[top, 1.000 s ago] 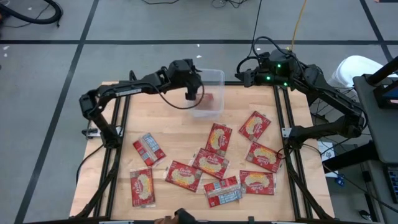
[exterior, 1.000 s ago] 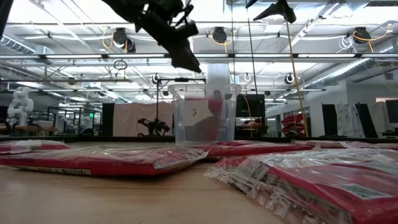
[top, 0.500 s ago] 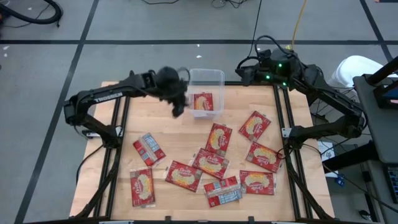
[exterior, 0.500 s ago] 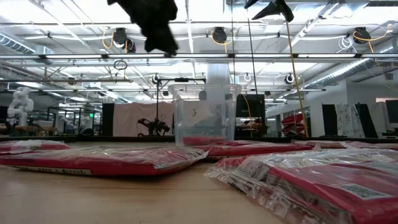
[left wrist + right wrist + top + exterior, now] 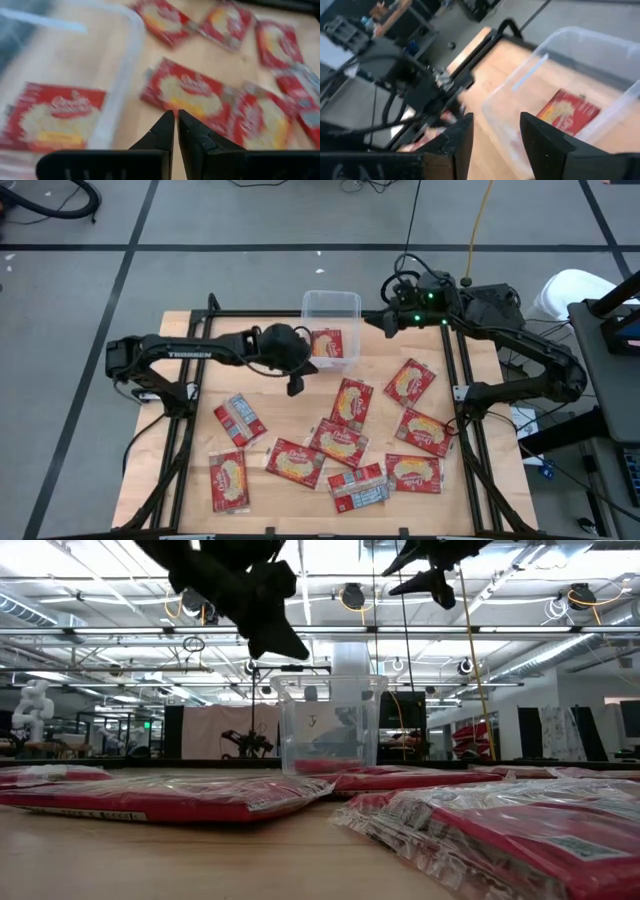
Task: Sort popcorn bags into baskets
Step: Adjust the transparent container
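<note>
Left gripper point(image 5: 294, 385) is seen pinched closed and empty beside the clear basket point(image 5: 331, 304), where one popcorn bag point(image 5: 327, 343) is lodged flat; right gripper point(image 5: 495, 137) is held apart, empty, raised to the right of the basket, likely waiting.

The table point(image 5: 200, 430) is pale wood with a visible grain and a smooth, matt finish, framed by black metal rails point(image 5: 185, 395). The popcorn bags point(image 5: 351, 402) are glossy, crinkled plastic film that catches the light, clear along the sealed edges in the low view. The basket point(image 5: 331, 305) is clear, smooth, shiny plastic, and the gripper fingers point(image 5: 162, 135) look like matt black plastic.
</note>
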Controlling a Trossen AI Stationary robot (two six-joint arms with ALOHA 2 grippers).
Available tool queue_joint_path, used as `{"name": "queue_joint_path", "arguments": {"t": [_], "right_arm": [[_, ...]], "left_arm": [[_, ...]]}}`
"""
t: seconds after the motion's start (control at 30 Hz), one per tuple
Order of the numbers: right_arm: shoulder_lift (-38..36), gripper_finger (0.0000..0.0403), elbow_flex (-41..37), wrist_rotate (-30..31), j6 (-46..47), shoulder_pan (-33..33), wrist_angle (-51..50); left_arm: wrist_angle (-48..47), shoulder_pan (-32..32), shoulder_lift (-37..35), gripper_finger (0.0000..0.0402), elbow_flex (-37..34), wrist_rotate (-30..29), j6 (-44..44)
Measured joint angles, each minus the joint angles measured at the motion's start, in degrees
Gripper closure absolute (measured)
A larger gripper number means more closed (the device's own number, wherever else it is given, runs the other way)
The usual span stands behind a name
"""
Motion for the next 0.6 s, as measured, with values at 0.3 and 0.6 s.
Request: {"name": "queue_joint_path", "arguments": {"t": [0.3,0.6], "right_arm": [[-3.1,0.0263,0.0,-2.6,-4.5,-0.4,-6.5],[-3.1,0.0264,0.0,-2.5,-4.9,-0.7,-9.4]], "left_arm": [[12.0,1.0,5.8,0.0376,-4.5,-5.3,-1.5],[19.6,1.2,8.6,0.0376,-4.5,-9.6,-4.6]]}}
